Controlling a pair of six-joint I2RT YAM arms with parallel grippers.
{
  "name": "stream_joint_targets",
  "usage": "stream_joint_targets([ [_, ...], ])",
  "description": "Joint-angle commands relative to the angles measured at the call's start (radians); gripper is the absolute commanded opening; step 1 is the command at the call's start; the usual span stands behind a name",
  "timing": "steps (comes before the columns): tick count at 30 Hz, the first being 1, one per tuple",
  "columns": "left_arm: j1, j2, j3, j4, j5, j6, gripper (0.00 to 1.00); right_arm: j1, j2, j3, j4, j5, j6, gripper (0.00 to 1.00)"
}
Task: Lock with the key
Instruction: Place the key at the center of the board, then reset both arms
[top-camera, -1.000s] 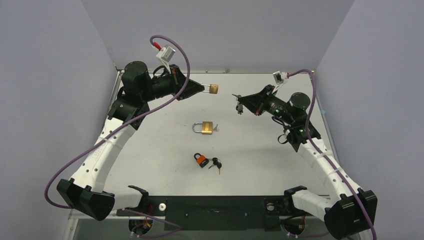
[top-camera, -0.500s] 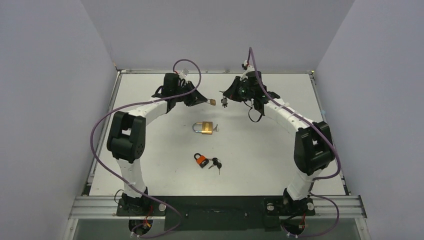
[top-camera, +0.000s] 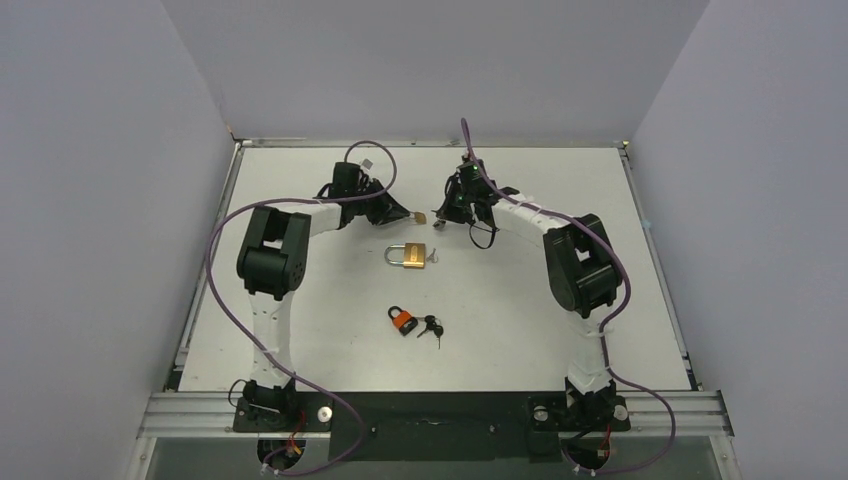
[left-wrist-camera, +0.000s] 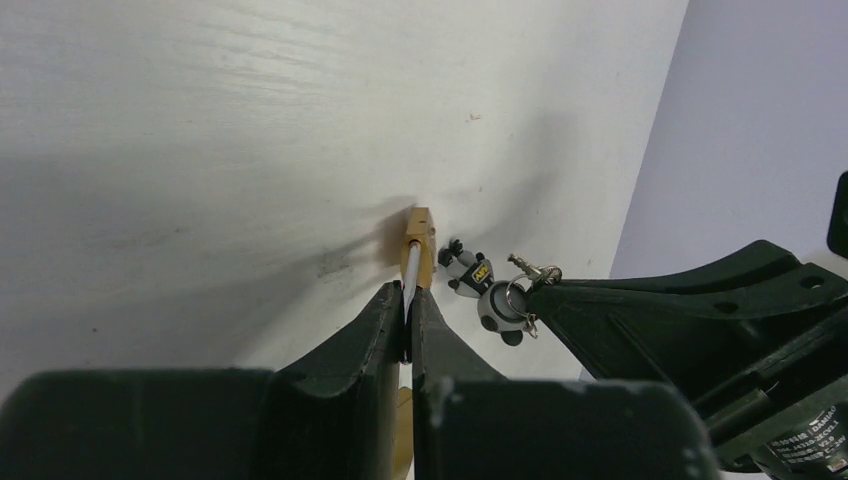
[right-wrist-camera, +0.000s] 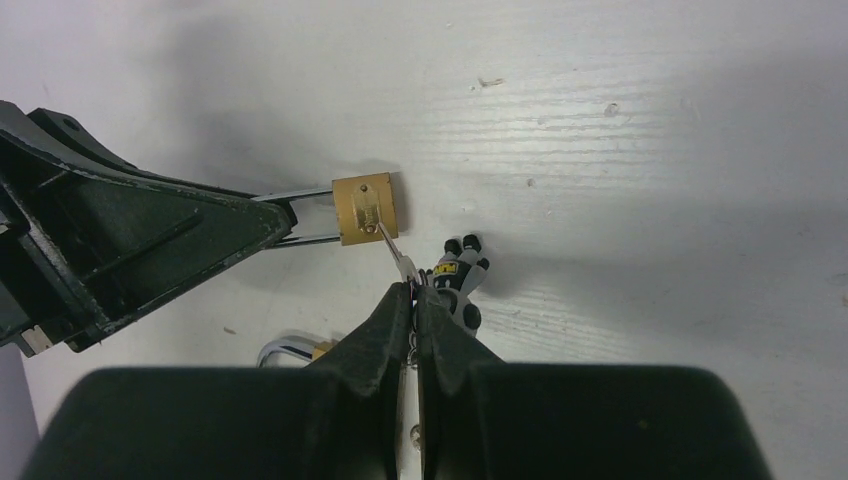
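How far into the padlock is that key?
Not at all: the key is still short of the small brass padlock, blade wholly outside.

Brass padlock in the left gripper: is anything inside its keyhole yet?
The key, pinched by the right gripper, has its tip short of the brass padlock's keyway. The blade is wholly outside the body. The left gripper covers the shackle's bend.
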Motion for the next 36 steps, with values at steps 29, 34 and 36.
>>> stream_joint_targets([
  [29,-0.100,-0.578,0.046,-0.522,-0.440,0.424,0.48,0.007,-0.433,-0.116,-0.007,0.100,-0.037,0.64],
  [34,-0.203,-0.719,0.034,-0.570,-0.532,0.504,0.52,0.005,-0.590,-0.195,0.003,0.118,-0.051,0.65],
  [36,-0.221,-0.752,0.031,-0.587,-0.539,0.514,0.52,0.005,-0.648,-0.227,0.006,0.121,-0.054,0.65],
])
